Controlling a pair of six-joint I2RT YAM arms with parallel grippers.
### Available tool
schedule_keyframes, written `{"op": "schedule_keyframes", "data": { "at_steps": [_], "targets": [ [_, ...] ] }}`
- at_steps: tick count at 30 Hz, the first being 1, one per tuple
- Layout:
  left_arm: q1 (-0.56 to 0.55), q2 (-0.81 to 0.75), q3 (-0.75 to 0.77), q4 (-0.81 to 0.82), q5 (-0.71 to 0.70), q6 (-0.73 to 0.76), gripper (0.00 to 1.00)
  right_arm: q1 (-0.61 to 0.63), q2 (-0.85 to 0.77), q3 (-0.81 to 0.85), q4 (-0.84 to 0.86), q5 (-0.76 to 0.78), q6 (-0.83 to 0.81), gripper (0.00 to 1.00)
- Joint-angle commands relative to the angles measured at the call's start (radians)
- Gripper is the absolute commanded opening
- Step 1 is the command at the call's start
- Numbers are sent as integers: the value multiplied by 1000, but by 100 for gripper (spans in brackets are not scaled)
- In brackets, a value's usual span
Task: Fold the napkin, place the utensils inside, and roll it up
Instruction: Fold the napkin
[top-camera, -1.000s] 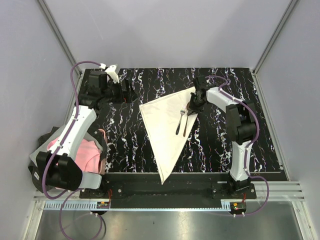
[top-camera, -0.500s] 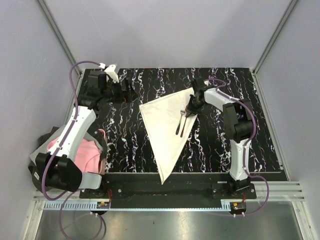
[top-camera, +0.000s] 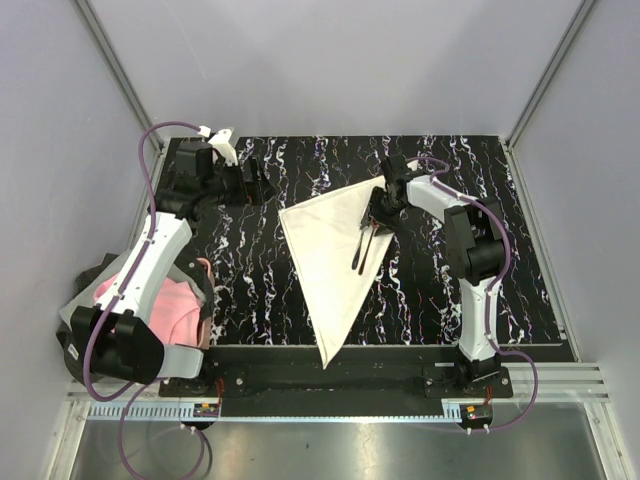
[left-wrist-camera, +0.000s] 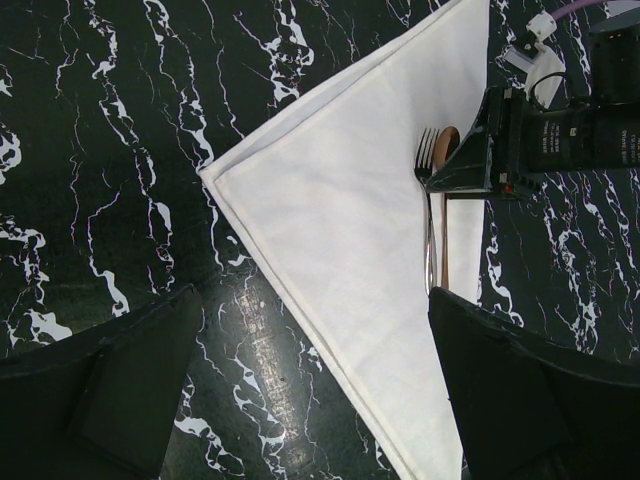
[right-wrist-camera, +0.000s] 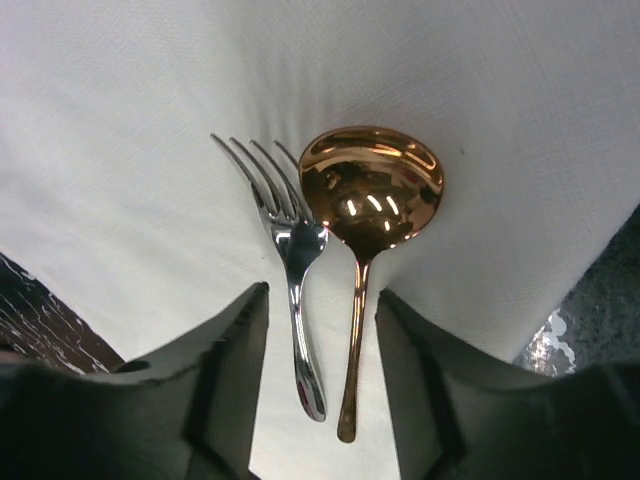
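Note:
The cream napkin (top-camera: 322, 255) lies folded into a long triangle on the black marbled mat (top-camera: 440, 290). Two utensils rest side by side on its right part: a silver fork (right-wrist-camera: 296, 262) and a copper spoon (right-wrist-camera: 371, 187), both also in the left wrist view, fork (left-wrist-camera: 428, 215) and spoon (left-wrist-camera: 444, 150). My right gripper (right-wrist-camera: 320, 345) hovers low over their handles, open, one finger on each side and neither touching them. From above, the right gripper (top-camera: 377, 213) sits over the utensils' far ends. My left gripper (left-wrist-camera: 315, 400) is open and empty, high above the bare mat left of the napkin.
A pink and grey cloth (top-camera: 165, 305) lies off the mat beside the left arm's base. Grey walls close in the mat's back and sides. Bare mat shows left and right of the napkin.
My right gripper was shut and now stands open. It slid slightly left, and the copper spoon now lies close beside the fork. The left arm has not moved.

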Motion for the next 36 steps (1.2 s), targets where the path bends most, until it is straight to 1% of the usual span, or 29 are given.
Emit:
{"op": "schedule_keyframes", "data": {
  "at_steps": [1,4,7,9,14,18,21,30,35,36],
  "targets": [
    [1,-35,-6,51,26,-4,99,10,-92,19,-5,-11,-48,60],
    [3,-34,-6,51,26,-4,99,16,-156,10,-9,-55,-85,64],
    [3,-29,-6,51,28,-6,99,82,-198,3,-15,-100,-117,66],
    [3,-25,-6,51,29,-6,99,148,-209,-10,-14,-103,-122,67],
    [4,-23,-7,51,25,-4,99,265,-178,-68,61,-140,-92,67],
    [6,-25,-9,52,17,-1,99,314,-95,-68,129,-169,-68,67],
    [6,-28,-9,51,9,0,99,342,-45,-36,138,-167,-63,67],
    [10,-23,-9,51,0,5,99,346,112,50,147,-134,-39,67],
    [13,-21,-10,51,-5,6,99,346,242,179,146,-149,-19,67],
    [13,-20,-10,51,-3,6,99,346,256,226,144,-152,-20,67]
  ]
}}
